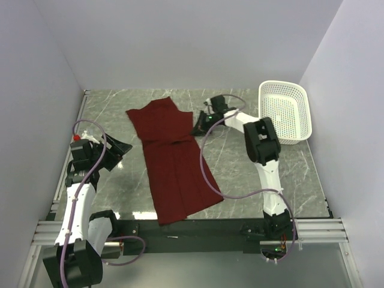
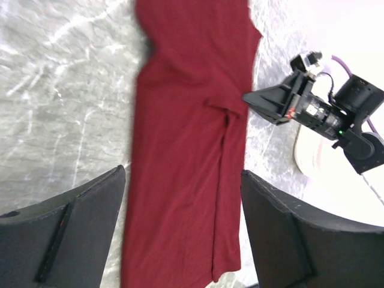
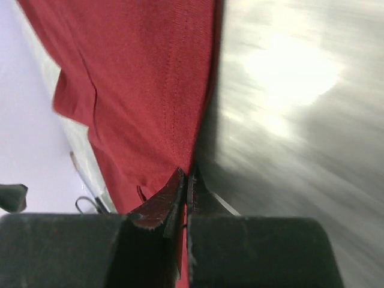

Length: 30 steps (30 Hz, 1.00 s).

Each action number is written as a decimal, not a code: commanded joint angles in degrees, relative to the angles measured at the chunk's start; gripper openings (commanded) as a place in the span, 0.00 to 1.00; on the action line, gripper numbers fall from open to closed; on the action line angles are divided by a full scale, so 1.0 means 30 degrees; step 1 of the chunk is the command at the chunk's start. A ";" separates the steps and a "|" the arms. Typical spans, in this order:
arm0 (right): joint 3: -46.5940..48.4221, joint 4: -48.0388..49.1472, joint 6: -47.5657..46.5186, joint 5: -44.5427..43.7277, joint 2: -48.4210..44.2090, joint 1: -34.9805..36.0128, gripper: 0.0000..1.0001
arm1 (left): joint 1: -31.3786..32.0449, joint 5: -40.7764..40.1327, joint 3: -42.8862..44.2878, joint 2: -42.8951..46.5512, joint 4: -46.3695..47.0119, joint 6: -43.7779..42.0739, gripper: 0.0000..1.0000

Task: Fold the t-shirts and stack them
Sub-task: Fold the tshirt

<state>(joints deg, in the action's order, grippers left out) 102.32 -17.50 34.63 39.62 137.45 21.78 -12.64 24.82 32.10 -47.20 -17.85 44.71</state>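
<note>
"One maroon t-shirt [image 1: 171, 159], and where does it lie?"
"Spread lengthwise on the marble table [image 1: 240, 174], between the two arms, with a fold running along it."
"And the right gripper [image 3: 186, 175]?"
"Its jaws are pinched together on the shirt's right edge, toward the far end."
"The left gripper [image 2: 183, 174]?"
"Jaws wide apart, holding nothing, off to the shirt's left. A white basket [image 1: 287, 111] sits far right."
</note>
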 commanded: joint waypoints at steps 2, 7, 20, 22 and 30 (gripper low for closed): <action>-0.3106 0.0529 -0.0966 -0.1865 -0.3415 -0.1838 0.00 | -0.0033 0.1917 -0.0328 -0.0993 0.1845 0.0127 0.81; -0.4286 -0.0225 -0.2923 -0.1694 -0.4361 -0.2922 0.26 | 0.0637 0.2713 0.0110 -0.2546 0.3277 -0.0195 0.79; 0.0075 -0.2631 -0.5040 -0.1752 -0.2375 -0.5062 0.43 | 0.5240 -0.1382 1.0885 -1.7883 0.3055 -0.2451 0.69; 0.0872 -0.2636 -0.4690 -0.1052 -0.1960 -0.5034 0.43 | 0.5240 -0.2263 1.3112 -1.9357 0.2319 -0.2742 0.68; -0.0122 -0.1726 -0.4279 0.0270 -0.2310 -0.5005 0.43 | 0.5678 -0.1598 2.0958 -2.6156 -0.0669 -0.3652 0.61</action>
<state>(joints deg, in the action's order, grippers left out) 102.59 -23.62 21.39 37.52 130.91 6.24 3.49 18.68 86.85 -121.69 -15.88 36.53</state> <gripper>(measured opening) 0.431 0.617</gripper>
